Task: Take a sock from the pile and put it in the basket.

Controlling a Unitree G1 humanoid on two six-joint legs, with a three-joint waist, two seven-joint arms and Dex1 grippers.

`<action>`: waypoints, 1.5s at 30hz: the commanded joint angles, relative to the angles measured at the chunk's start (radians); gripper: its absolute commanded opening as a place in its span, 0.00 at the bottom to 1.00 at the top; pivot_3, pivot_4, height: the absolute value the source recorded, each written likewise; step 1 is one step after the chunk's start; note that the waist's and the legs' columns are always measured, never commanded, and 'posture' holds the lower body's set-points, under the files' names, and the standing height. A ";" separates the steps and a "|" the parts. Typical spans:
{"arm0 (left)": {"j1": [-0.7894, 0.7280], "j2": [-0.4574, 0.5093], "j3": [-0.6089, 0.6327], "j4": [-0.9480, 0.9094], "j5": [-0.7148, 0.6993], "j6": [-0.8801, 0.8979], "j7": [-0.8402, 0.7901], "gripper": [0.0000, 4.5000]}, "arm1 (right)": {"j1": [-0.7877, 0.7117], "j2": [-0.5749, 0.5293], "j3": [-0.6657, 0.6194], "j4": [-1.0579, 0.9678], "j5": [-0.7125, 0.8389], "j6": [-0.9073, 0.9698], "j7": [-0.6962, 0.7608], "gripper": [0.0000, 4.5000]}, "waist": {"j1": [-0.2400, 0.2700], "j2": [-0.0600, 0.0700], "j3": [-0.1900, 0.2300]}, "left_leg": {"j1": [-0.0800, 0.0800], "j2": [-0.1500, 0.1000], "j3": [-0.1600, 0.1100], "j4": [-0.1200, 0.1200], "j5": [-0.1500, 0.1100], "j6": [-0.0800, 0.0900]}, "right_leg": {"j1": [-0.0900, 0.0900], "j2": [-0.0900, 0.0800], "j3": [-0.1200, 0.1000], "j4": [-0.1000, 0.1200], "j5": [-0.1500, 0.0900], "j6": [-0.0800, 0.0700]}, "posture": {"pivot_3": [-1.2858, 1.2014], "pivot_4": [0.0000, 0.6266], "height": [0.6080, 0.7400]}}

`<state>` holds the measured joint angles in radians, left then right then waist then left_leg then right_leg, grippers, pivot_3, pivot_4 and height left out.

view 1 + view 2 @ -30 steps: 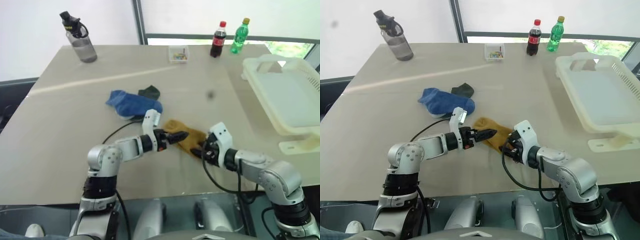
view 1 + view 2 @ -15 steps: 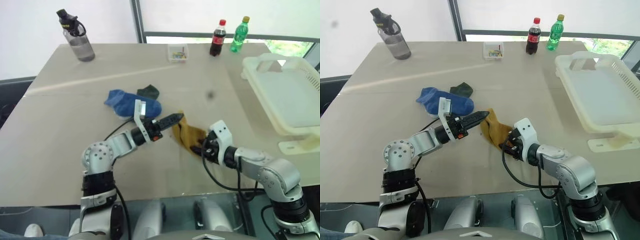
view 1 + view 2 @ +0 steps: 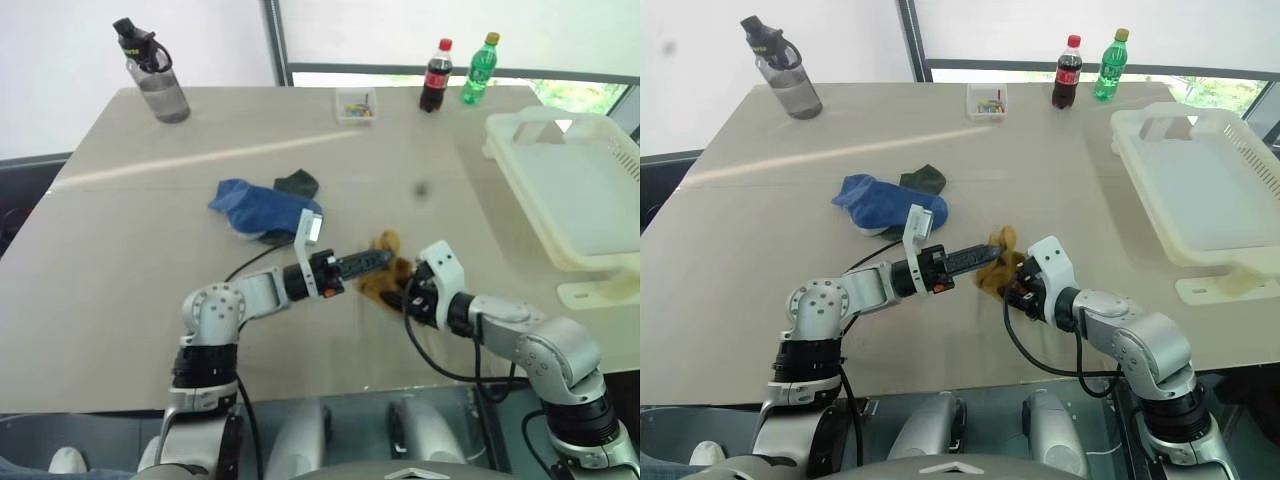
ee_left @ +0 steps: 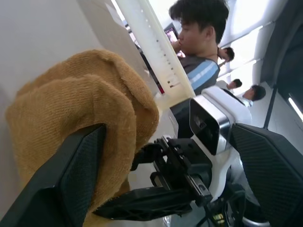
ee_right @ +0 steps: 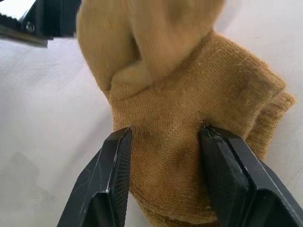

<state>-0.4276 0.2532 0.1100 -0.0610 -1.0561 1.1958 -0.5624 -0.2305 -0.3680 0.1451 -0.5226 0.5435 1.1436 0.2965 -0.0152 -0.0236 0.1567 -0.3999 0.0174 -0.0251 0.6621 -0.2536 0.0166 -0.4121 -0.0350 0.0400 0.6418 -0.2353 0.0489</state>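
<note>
A mustard sock (image 3: pixel 384 264) lies bunched on the table between my two grippers, apart from the pile. My right gripper (image 3: pixel 401 297) is open over its near end, with the black fingers (image 5: pixel 110 182) apart and not pinching the knit. My left gripper (image 3: pixel 377 261) points level toward the right and stands open, one finger (image 4: pixel 71 177) against the sock's raised fold. The pile, a blue sock (image 3: pixel 262 208) and a dark green one (image 3: pixel 297 183), sits just behind my left arm. The cream basket (image 3: pixel 590 200) stands at the right edge of the table.
A grey water bottle (image 3: pixel 160 80) stands at the back left. A small clear box (image 3: pixel 357 105), a cola bottle (image 3: pixel 435 77) and a green bottle (image 3: pixel 478 70) line the far edge. A person (image 4: pixel 199 38) sits beyond the basket.
My left gripper has swung toward the right gripper and turned, pushing the sock's free end into a taller bunch. The right gripper has kept still on the sock.
</note>
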 commanded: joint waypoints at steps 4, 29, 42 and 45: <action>0.001 0.040 -0.056 -0.027 0.022 0.010 -0.059 1.00 | 0.025 -0.028 -0.005 0.010 -0.033 0.000 -0.010 0.53 | 0.001 0.000 0.000 | 0.000 0.000 0.000 -0.001 0.000 0.000 | 0.000 0.000 0.000 0.000 0.000 0.000 | 0.52 0.24 1.00; -0.014 -0.019 -0.093 0.063 0.125 -0.080 -0.178 1.00 | 0.037 -0.037 -0.352 -0.023 0.171 -0.008 0.054 0.99 | -0.001 0.002 0.009 | -0.001 -0.002 0.000 -0.010 0.000 0.000 | -0.002 0.000 0.000 -0.006 0.004 0.001 | 0.52 0.24 1.00; 0.024 0.006 -0.086 0.046 0.095 -0.057 -0.242 1.00 | -0.096 0.129 -0.306 0.145 0.190 -0.032 -0.010 0.99 | -0.001 0.006 0.014 | -0.002 -0.002 0.001 -0.010 0.000 0.000 | -0.003 0.000 0.001 -0.005 0.005 0.000 | 0.52 0.24 1.00; 0.024 0.005 -0.087 0.047 0.100 -0.058 -0.241 1.00 | -0.118 0.148 -0.325 0.152 0.217 -0.023 -0.012 0.99 | -0.001 0.006 0.014 | -0.002 -0.002 0.001 -0.010 0.000 0.000 | -0.004 0.000 0.001 -0.005 0.005 0.000 | 0.52 0.24 1.00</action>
<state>-0.4068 0.2581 0.0280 0.0199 -0.9445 1.1382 -0.7894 -0.3295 -0.2258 -0.1571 -0.3494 0.7246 1.1299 0.2787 -0.0159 -0.0175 0.1703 -0.4020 0.0157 -0.0244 0.6521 -0.2534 0.0166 -0.4156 -0.0353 0.0406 0.6373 -0.2304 0.0490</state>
